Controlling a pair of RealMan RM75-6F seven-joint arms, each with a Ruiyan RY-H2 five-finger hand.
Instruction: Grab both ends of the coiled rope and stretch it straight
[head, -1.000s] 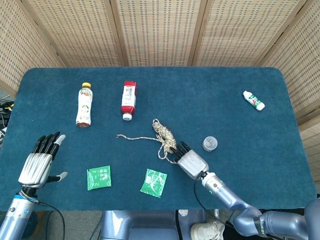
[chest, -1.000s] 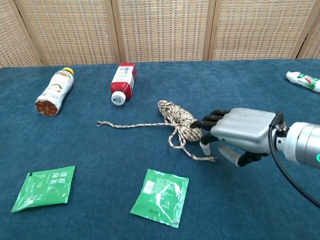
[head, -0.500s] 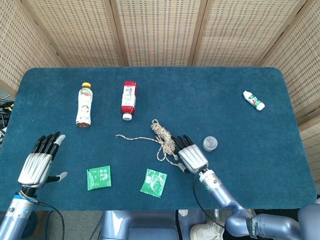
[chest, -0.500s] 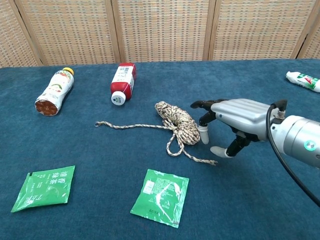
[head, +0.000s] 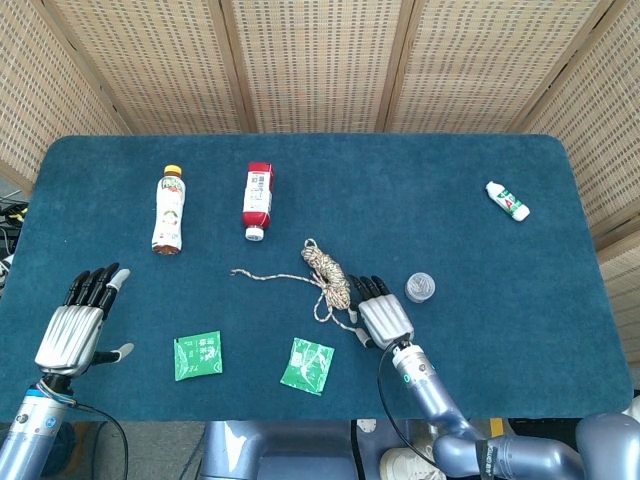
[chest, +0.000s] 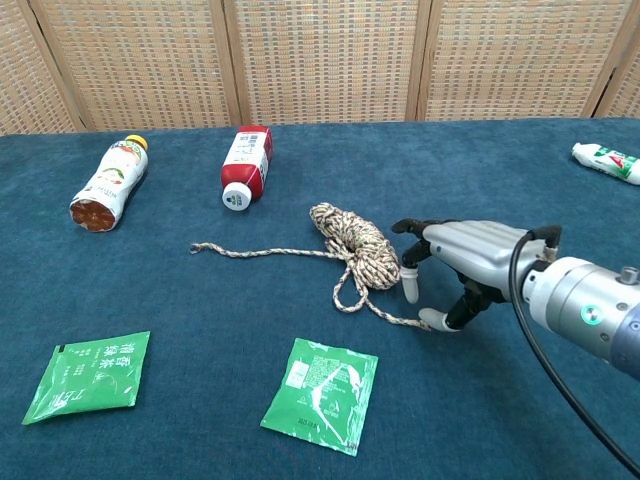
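Braided, speckled rope (chest: 352, 246) lying near the middle of the blue counter (head: 480, 260), between the white-capped red bottle (chest: 244, 162) and the green sachets; coil bundled tight, one tail run out flat toward the left (chest: 250, 251), the other tail looped out of the coil and ending on the cloth just beside the right hand (chest: 462, 262). Step in hand, by judgement: first grasp, right side, on the near tail; neither end held yet. Right hand low over the counter, palm down, fingers (chest: 410, 287) spread and hooked downward, thumb tip at or just short of the tail's end; contact not resolvable, nothing pinched. Left hand (head: 77, 325) well apart at the near left edge, palm down, fingers spread and extended, holding nothing. Next move calls for closing thumb and a finger on the frayed tip without pressing it flat into the cloth; then bringing the left hand across to the far tail; then drawing both apart until the coil pays out. Risk, by judgement: thin cord on soft cloth slipping from under the fingers; coil snagging instead of unwinding.
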